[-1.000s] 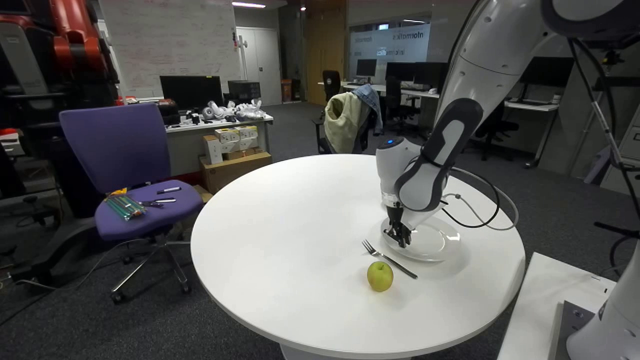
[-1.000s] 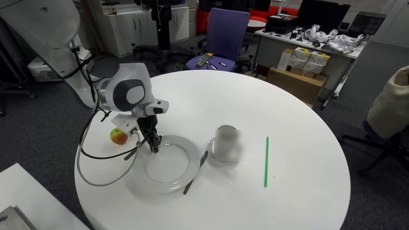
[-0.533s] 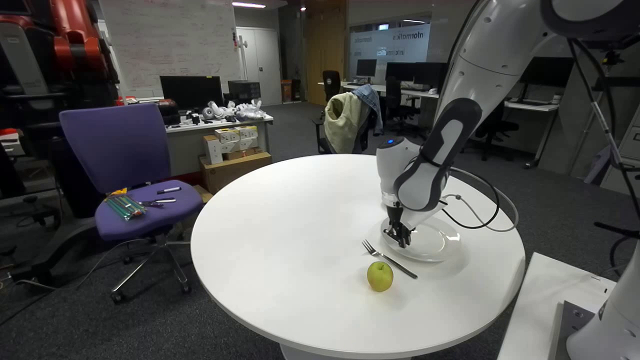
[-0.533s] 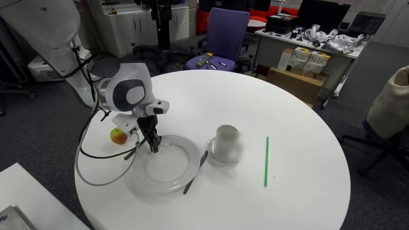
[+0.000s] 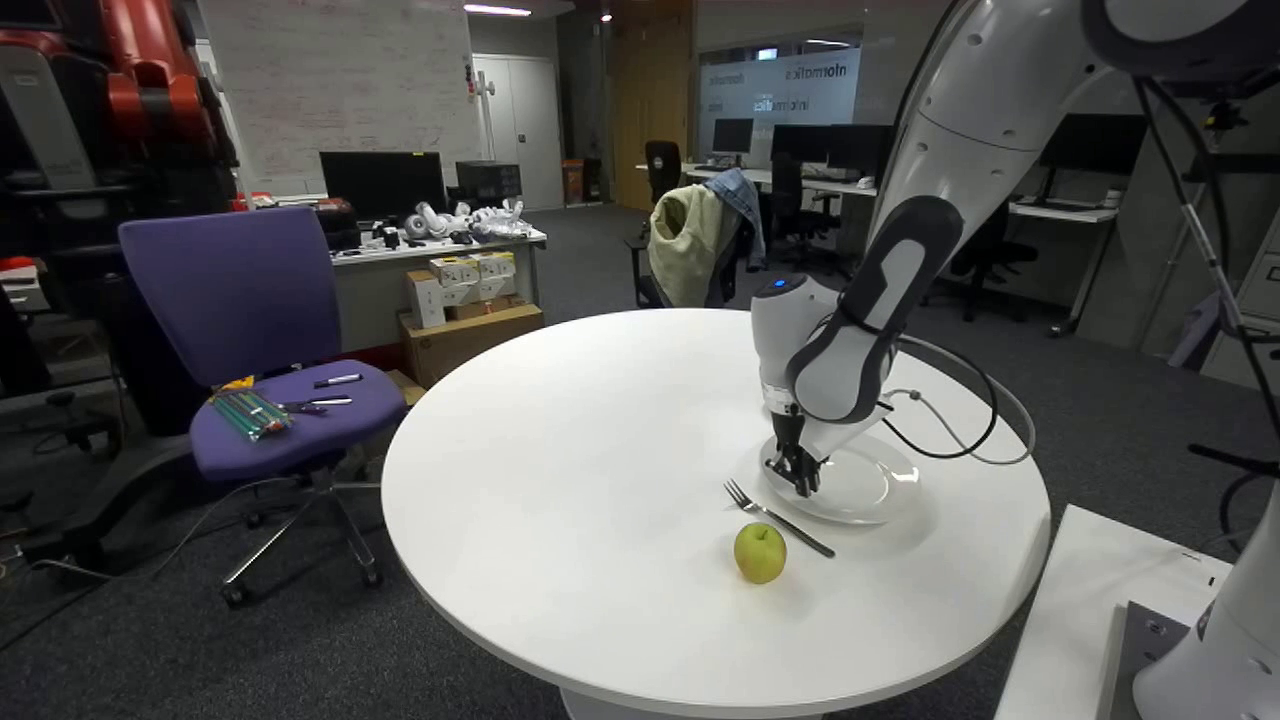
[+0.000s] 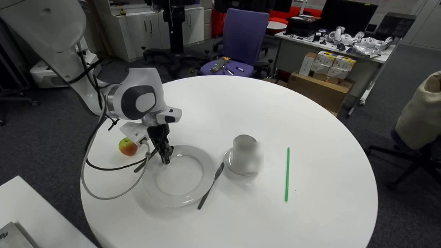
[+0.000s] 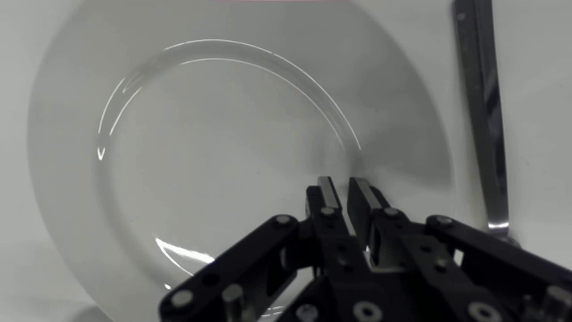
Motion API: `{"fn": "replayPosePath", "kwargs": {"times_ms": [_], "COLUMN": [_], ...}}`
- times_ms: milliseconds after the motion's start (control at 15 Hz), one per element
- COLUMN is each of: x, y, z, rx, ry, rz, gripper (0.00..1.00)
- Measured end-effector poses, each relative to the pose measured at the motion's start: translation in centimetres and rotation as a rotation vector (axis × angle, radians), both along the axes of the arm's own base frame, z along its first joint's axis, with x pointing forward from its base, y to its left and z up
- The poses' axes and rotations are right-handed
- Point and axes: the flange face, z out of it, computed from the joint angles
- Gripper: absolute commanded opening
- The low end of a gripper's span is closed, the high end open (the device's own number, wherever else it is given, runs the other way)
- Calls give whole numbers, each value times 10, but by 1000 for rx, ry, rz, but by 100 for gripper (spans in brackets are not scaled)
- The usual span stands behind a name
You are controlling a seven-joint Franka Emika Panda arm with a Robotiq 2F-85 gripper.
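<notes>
A white plate (image 5: 870, 490) lies on a round white table. It also shows in an exterior view (image 6: 182, 179) and the wrist view (image 7: 201, 147). My gripper (image 5: 806, 488) points down over the plate's rim region on the fork's side; its tips seem to touch the plate. In the wrist view the black fingers (image 7: 342, 180) are a small way apart with nothing visible between them. A fork (image 5: 797, 532) lies beside the plate; its dark handle (image 7: 485, 116) is right of the fingers in the wrist view. An apple (image 5: 760, 553) sits past the fork, also visible here (image 6: 127, 147).
In an exterior view a knife (image 6: 212, 186) lies beside the plate. A blurred pale cup (image 6: 245, 155) stands on a saucer (image 6: 228, 162). A green stick (image 6: 287, 174) lies farther off. A purple chair (image 5: 240, 290) stands near the table (image 5: 560, 560). Cables (image 6: 113, 199) hang from the arm.
My gripper has shifted very slightly, and the plate has slid a little with it, away from the knife, so more of the knife shows. The finger gap looks unchanged in the exterior views.
</notes>
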Motion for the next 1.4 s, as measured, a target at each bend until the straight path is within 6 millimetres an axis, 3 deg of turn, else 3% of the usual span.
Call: {"fn": "replayPosePath", "kwargs": {"times_ms": [1067,1400], "x": [1,5], "y": [2,-3], "z": [1,11], "rx": [1,-4], "ry": [-3,-28], "rz": [5,2], "gripper": [20,19]}}
